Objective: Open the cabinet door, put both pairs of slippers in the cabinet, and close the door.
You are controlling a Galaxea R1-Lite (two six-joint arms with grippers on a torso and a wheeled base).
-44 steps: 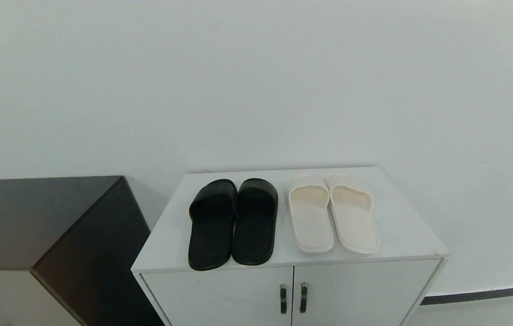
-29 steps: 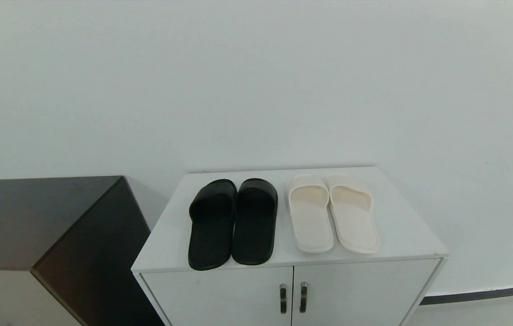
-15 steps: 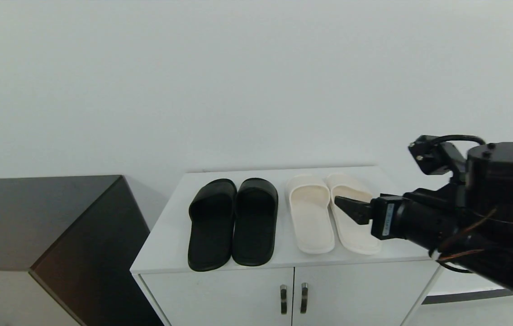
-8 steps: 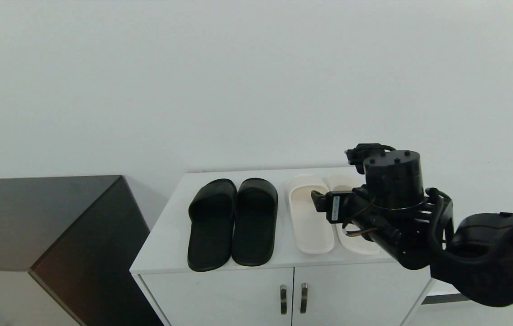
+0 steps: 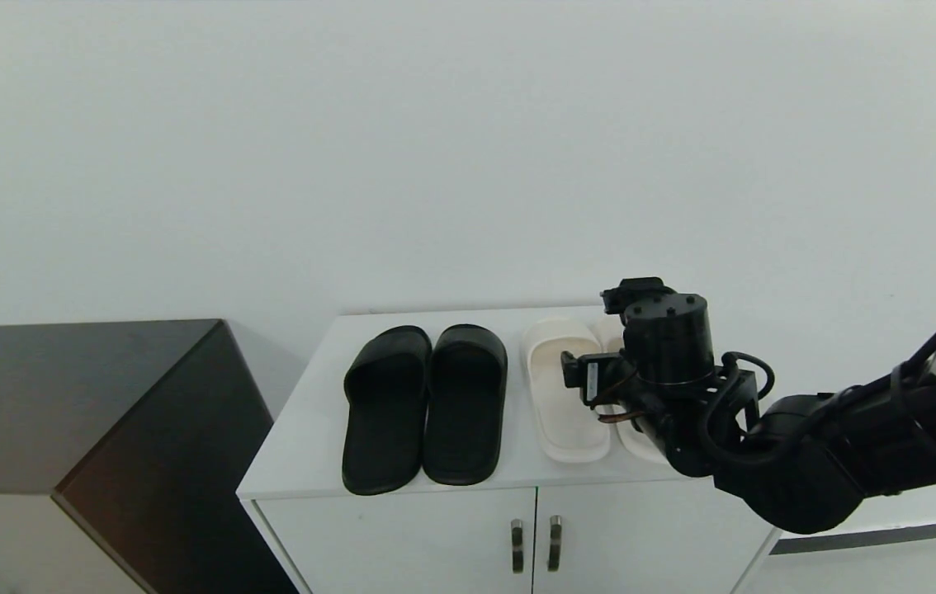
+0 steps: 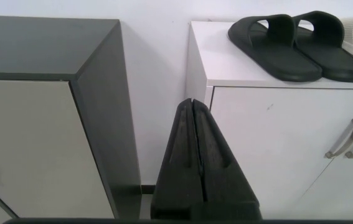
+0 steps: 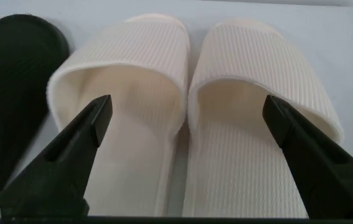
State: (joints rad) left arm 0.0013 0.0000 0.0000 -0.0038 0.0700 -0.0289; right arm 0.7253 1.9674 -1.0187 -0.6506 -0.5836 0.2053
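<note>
A black pair of slippers (image 5: 427,404) and a white pair (image 5: 564,388) lie side by side on top of the white cabinet (image 5: 311,429). Both of its doors are shut, with the two handles (image 5: 534,543) at the middle. My right arm (image 5: 666,346) hangs over the white pair and hides much of the right-hand slipper. My right gripper (image 7: 187,104) is open, its fingertips (image 7: 101,109) spread just above the toe straps of the white slippers (image 7: 164,81), holding nothing. My left gripper (image 6: 192,106) is shut and empty, low in front of the cabinet's left front corner (image 6: 210,93).
A dark cabinet (image 5: 80,396) stands close to the left of the white one, with a narrow gap between them. A plain wall (image 5: 468,148) rises right behind both. The floor with a dark baseboard (image 5: 872,540) shows at the right.
My right arm has come in from the right and swung leftward, ending above the white slippers. The slippers and doors have not moved.
</note>
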